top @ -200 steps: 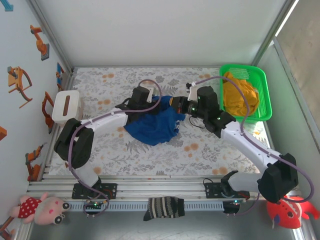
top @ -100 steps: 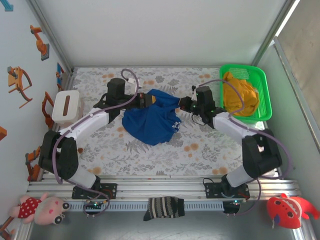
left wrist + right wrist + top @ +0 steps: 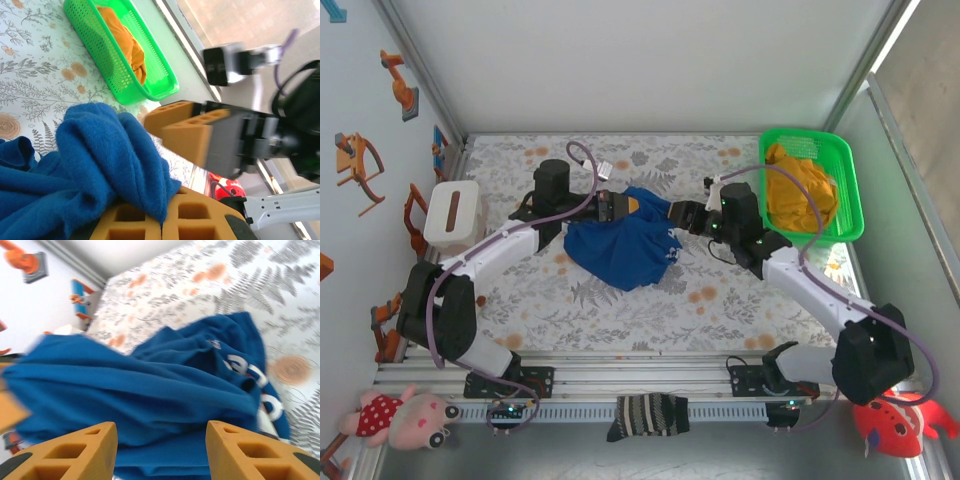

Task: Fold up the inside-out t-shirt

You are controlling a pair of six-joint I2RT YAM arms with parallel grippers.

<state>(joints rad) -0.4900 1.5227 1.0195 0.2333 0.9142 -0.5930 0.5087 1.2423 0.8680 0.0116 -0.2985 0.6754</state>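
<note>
The inside-out t-shirt [image 3: 620, 248] is a bunched royal-blue heap in the middle of the floral table [image 3: 720, 300], with white lettering [image 3: 248, 375] on its right side. My left gripper [image 3: 632, 206] is shut on a raised fold of it at the heap's far edge; in the left wrist view the blue cloth [image 3: 100, 150] runs down between the closed orange pads [image 3: 135, 222]. My right gripper [image 3: 670, 212] faces it from the right, open, its fingers [image 3: 75, 452] clear of the cloth [image 3: 150, 390] with nothing between them.
A green basket [image 3: 848, 200] with a mustard-yellow garment [image 3: 800, 185] stands at the back right, close behind the right arm. A white box [image 3: 453, 212] sits at the left edge. A dark striped sock [image 3: 648, 414] hangs over the front rail.
My right gripper was shut on the shirt's raised edge and has now opened and let go. The left gripper keeps its grip and has moved up and sideways.
</note>
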